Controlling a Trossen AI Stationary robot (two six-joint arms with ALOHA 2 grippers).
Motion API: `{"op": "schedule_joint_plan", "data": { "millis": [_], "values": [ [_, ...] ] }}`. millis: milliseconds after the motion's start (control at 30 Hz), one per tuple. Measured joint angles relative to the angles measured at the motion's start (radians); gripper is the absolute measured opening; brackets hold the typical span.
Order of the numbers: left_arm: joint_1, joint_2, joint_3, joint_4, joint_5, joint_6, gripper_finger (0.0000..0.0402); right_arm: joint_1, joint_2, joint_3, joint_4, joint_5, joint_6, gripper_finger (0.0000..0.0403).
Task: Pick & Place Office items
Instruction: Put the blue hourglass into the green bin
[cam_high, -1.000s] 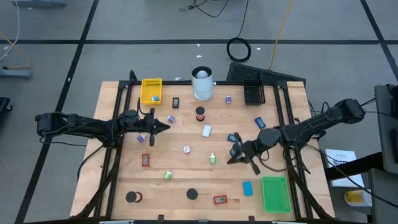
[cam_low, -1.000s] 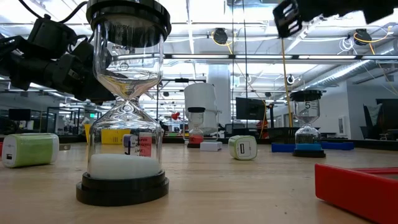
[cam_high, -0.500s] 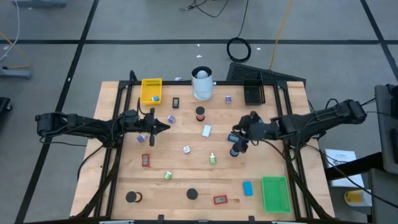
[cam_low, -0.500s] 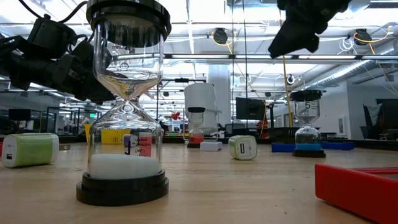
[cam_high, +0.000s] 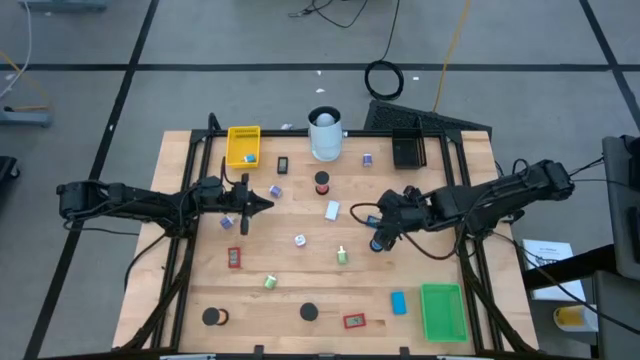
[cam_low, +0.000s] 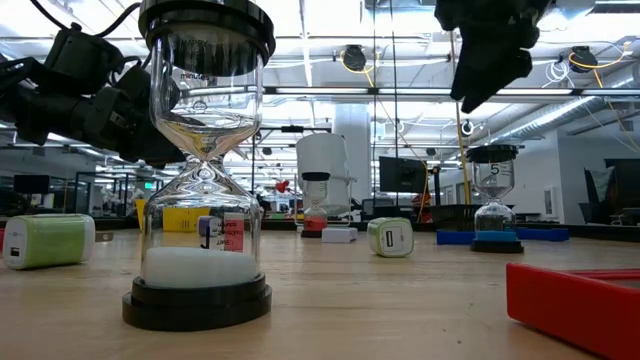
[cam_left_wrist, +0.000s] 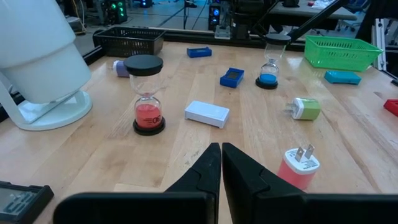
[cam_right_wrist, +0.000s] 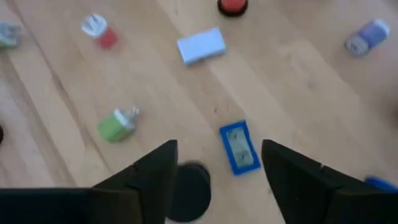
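Small office items lie scattered on the wooden table (cam_high: 300, 270). Among them are a blue-sand hourglass (cam_high: 377, 243), a flat blue block (cam_right_wrist: 239, 148), a white block (cam_right_wrist: 201, 45), a green plug (cam_right_wrist: 116, 124) and a red-sand hourglass (cam_left_wrist: 148, 93). My right gripper (cam_high: 386, 222) hangs open above the table's right middle, pointing steeply down. The blue block and the hourglass's black top (cam_right_wrist: 186, 190) show on the table below, in the gap between its fingers (cam_right_wrist: 163, 169). My left gripper (cam_left_wrist: 221, 155) is shut and empty, held level over the table's left middle (cam_high: 258, 205).
A tall white cylinder (cam_high: 324, 133), a yellow tray (cam_high: 243, 146) and a black tray (cam_high: 408, 150) stand along the far edge. A green tray (cam_high: 443, 311) sits at the near right. A large hourglass (cam_low: 205, 160) stands close in the low view.
My right gripper has come down a little beside the blue-sand hourglass and moved toward the far edge. It has rolled and tipped over so that it points steeply down, and it has opened. The hourglass stands where it was.
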Motion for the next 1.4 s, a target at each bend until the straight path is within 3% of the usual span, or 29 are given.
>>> {"op": "schedule_joint_plan", "data": {
  "millis": [167, 367, 867, 1000, 1267, 1400],
  "values": [
    [-0.005, 0.000, 0.000, -0.004, 0.000, -0.003, 0.0021, 0.005, 0.038, 0.011, -0.079, -0.014, 0.087, 0.0286],
    [-0.016, 0.000, 0.000, -0.004, 0.000, 0.001, 0.0021, 0.017, 0.072, 0.011, -0.017, -0.082, 0.090, 0.0327],
    [-0.016, 0.000, 0.000, -0.004, -0.001, 0.003, 0.0021, 0.070, 0.239, 0.011, -0.007, -0.081, 0.073, 0.0327],
    [-0.016, 0.000, 0.000, -0.004, -0.001, 0.002, 0.0021, 0.069, 0.254, 0.011, 0.004, -0.109, 0.071, 0.0314],
    [-0.016, 0.000, 0.000, -0.004, -0.001, 0.001, 0.0021, 0.069, 0.255, 0.011, 0.008, -0.108, 0.078, 0.0239],
    [-0.016, 0.000, 0.000, -0.004, -0.001, 0.001, 0.0021, 0.070, 0.255, 0.010, 0.008, -0.108, 0.091, 0.0224]
  ]
}}
